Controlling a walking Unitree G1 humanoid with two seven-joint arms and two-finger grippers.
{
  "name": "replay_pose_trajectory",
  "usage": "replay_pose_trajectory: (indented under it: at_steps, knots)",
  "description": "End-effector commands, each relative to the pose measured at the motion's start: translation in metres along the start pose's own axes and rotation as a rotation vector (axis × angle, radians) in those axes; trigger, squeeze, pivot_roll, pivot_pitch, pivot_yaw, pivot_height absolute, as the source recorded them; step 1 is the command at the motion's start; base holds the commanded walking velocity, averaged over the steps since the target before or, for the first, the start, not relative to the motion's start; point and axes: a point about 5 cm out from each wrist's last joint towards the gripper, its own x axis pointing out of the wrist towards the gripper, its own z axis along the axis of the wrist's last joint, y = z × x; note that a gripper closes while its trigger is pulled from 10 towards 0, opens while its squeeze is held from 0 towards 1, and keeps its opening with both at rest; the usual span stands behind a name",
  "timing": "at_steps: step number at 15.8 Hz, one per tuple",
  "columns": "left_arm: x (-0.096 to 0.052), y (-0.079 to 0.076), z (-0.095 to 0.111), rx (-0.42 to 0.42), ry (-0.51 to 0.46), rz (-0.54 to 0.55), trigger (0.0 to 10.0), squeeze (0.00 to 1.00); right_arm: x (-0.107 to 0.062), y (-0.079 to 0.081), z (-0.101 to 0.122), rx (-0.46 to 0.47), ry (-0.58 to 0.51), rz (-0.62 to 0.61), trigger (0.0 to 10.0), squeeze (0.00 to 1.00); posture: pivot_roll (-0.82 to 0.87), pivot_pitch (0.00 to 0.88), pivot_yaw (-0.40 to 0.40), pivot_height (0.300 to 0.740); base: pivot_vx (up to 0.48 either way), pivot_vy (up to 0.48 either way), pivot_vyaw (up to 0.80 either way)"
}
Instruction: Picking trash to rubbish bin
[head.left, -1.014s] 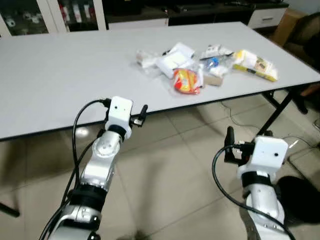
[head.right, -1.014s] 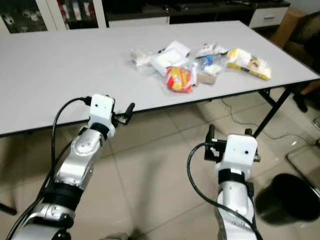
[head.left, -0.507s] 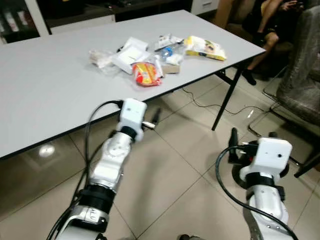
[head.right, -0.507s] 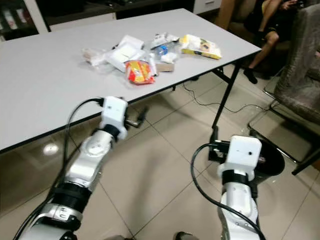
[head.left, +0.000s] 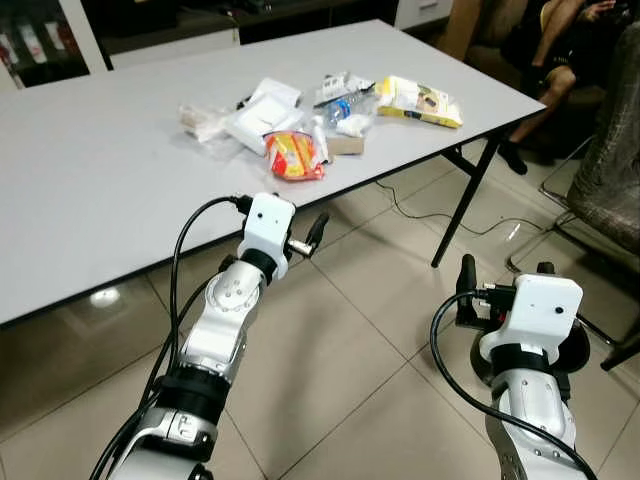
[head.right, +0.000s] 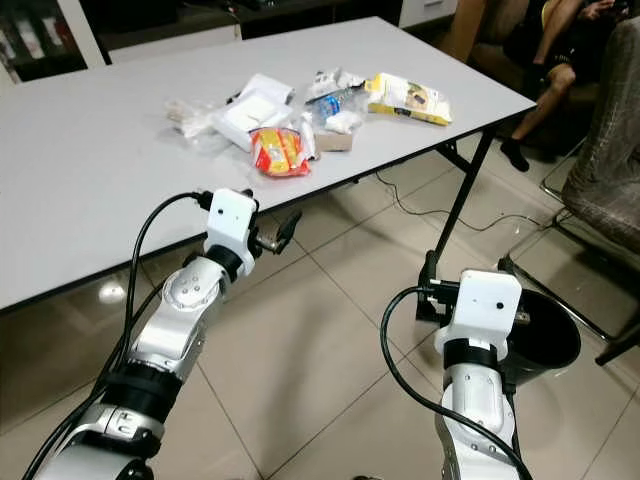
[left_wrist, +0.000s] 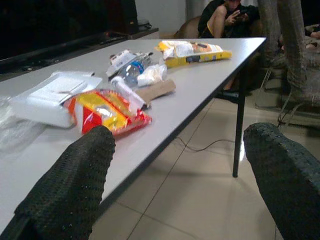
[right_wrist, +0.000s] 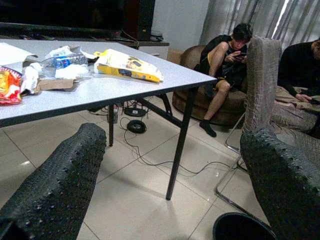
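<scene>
Left pincer: fingers spread wide, nothing between them, raised above the height of the surface's near edge and aimed along it. Likely reason: staged for a reach, since the trash lies straight ahead of it. Nearest item ahead is the red-and-yellow snack packet, close to the surface edge; a white foam box sits just beside and behind the packet, a small plastic bottle and a cardboard tube further ahead, and a yellow bag farthest off, toward the far corner.

Right pincer: also released and empty, held a little above table height, out past the surface's end. The rubbish bin, black and open-topped, stands on the tiles below and beyond it; its rim shows in the right wrist view. Judgement: this arm is parked by the drop point, not yet in use.

Edges and room: trash is clustered near the edge, so a short forward reach should do. The pile is tightly packed, items touching, so the fingers risk nudging neighbours. Open tile lies between the surface and the bin. Beyond the right pincer: the surface's black leg, floor cables, a chair, and seated persons, so the swing toward the bin has limited margin on that side.
</scene>
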Motion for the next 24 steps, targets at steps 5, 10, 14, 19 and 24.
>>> replay_pose_trajectory:
  at_steps: [5, 10, 14, 19, 24]
  knots:
    - [0.0039, -0.0009, 0.0046, -0.009, -0.016, -0.001, 10.0, 0.0, 0.0019, 0.0025, 0.0049, -0.026, -0.034, 0.026, 10.0, 0.0, 0.1, 0.072, -0.018, 0.74, 0.332, 0.0, 0.0]
    - [0.0026, 0.0009, 0.0026, -0.009, -0.011, 0.005, 10.0, 0.0, -0.0012, 0.0053, 0.0048, -0.034, -0.034, 0.037, 10.0, 0.0, 0.1, 0.072, -0.017, 0.74, 0.339, 0.0, 0.0]
    - [0.0036, -0.001, 0.0022, -0.008, -0.008, -0.002, 10.0, 0.0, -0.0023, 0.0071, 0.0052, -0.043, -0.039, 0.044, 10.0, 0.0, 0.09, 0.076, -0.017, 0.74, 0.335, 0.0, 0.0]
    - [-0.0009, -0.0038, -0.0025, -0.016, 0.003, -0.027, 10.0, 0.0, -0.0045, 0.0081, 0.003, -0.042, -0.02, 0.043, 10.0, 0.0, 0.09, 0.091, -0.022, 0.74, 0.258, 0.0, 0.0]
    - [-0.0021, -0.0049, -0.0039, -0.012, 0.009, -0.027, 10.0, 0.0, -0.0051, 0.0089, 0.0023, -0.034, -0.014, 0.05, 10.0, 0.0, 0.09, 0.096, -0.022, 0.74, 0.0, 0.0, -0.76]
